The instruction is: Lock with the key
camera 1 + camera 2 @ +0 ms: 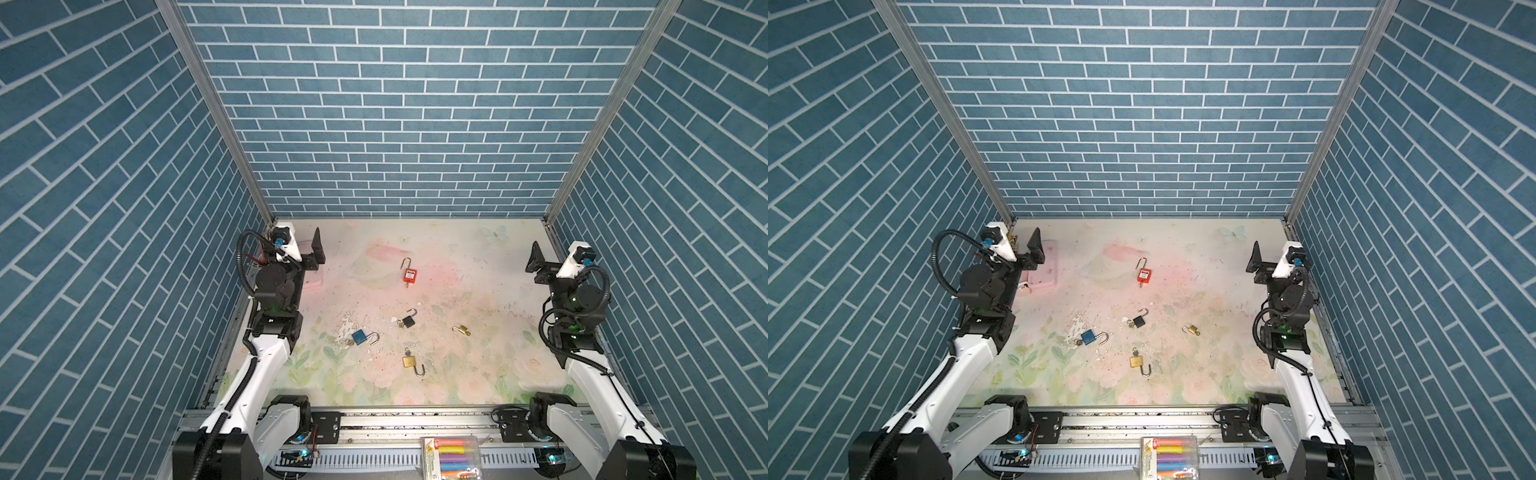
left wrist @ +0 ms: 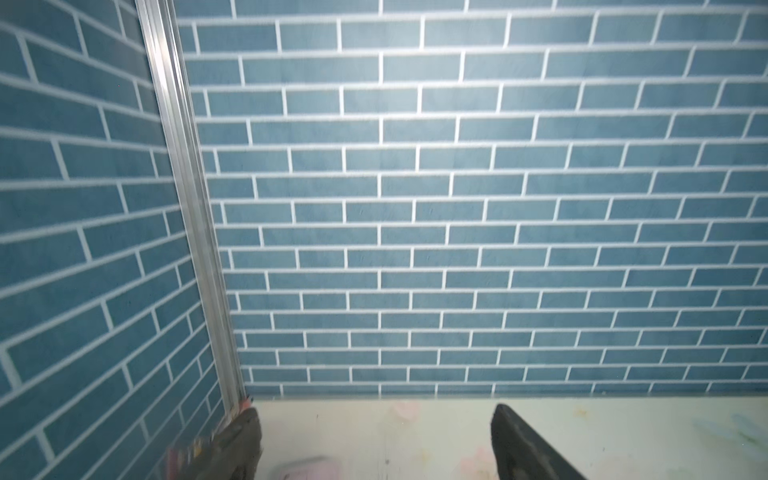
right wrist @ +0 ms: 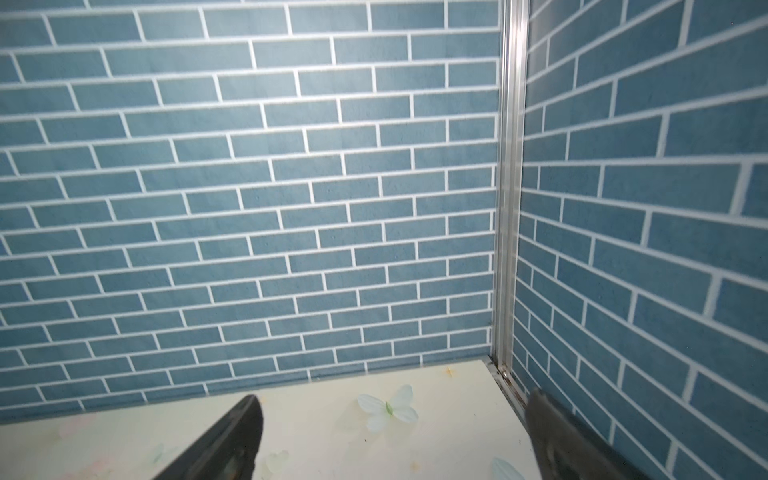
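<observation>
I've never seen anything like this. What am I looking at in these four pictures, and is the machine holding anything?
These are two robot arms on a table, each ending in a two-fingered gripper. Two pictures come from a paired camera overhead, looking down on the whole scene, so they are nearly alike. The other two come from small cameras on the arms' wrists, looking past the fingers at the blue brick-patterned walls. There the left gripper and the right gripper stand open and hold nothing. On the flowered table lie five padlocks, most with their shackles plainly swung open: a red padlock, a black padlock, a blue padlock, a small brass padlock and a larger brass padlock. A pink box sits by the left arm.
</observation>
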You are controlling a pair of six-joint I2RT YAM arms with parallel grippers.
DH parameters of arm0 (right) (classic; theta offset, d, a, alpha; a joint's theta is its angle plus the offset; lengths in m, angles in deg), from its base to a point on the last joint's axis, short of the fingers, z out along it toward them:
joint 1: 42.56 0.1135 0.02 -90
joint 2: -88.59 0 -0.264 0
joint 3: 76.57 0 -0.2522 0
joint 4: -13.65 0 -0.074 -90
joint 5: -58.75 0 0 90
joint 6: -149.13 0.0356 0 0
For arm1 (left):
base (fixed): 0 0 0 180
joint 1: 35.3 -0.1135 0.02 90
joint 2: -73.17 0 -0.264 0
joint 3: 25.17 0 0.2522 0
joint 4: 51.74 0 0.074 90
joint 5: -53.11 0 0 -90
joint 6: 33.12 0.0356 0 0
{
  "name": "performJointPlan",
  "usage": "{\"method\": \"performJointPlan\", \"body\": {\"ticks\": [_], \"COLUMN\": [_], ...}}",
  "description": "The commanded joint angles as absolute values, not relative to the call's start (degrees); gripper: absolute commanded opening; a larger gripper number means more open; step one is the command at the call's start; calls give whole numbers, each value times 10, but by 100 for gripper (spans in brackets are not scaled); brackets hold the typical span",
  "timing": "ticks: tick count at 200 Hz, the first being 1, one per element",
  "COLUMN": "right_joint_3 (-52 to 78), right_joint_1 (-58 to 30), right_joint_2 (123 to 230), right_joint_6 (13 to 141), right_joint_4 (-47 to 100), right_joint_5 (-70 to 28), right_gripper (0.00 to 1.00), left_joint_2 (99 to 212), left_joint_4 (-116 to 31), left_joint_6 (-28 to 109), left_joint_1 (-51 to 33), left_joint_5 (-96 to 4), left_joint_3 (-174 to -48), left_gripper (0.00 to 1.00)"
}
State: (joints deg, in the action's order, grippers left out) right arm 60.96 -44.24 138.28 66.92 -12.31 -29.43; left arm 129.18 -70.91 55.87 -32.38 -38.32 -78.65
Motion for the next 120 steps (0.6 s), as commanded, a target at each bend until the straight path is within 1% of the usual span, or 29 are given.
{"method": "performJointPlan", "body": {"ticks": [1,12,21,30,46,58,65,74,92,107,120], "right_joint_3": [563,537,516,496,439,389,368,346,362,402,459], "right_joint_1": [-444,-444,-444,-444,-444,-444,-444,-445,-450,-457,-474], "right_joint_2": [1362,1362,1365,1372,1394,1410,1416,1418,1400,1366,1328], "right_joint_6": [693,695,695,703,755,810,840,881,920,1005,1044], "right_joint_4": [-85,-73,-60,-46,11,79,115,158,141,122,55], "right_joint_5": [-237,-206,-181,-172,-206,-248,-271,-293,-283,-316,-315], "right_gripper": [99,99,98,99,99,99,99,98,99,98,98], "left_joint_2": [1287,1291,1296,1296,1296,1290,1281,1265,1224,1196,1196], "left_joint_4": [-660,-635,-620,-598,-530,-457,-462,-476,-545,-593,-595], "left_joint_6": [519,506,501,475,409,418,429,414,327,227,205], "left_joint_1": [-323,-322,-323,-319,-319,-319,-320,-320,-326,-338,-359], "left_joint_5": [-372,-368,-387,-384,-371,-424,-458,-468,-435,-401,-439], "left_joint_3": [-844,-882,-910,-935,-985,-1020,-1019,-1004,-953,-906,-908], "left_gripper": [87,87,87,87,87,87,87,87,87,87,87]}}
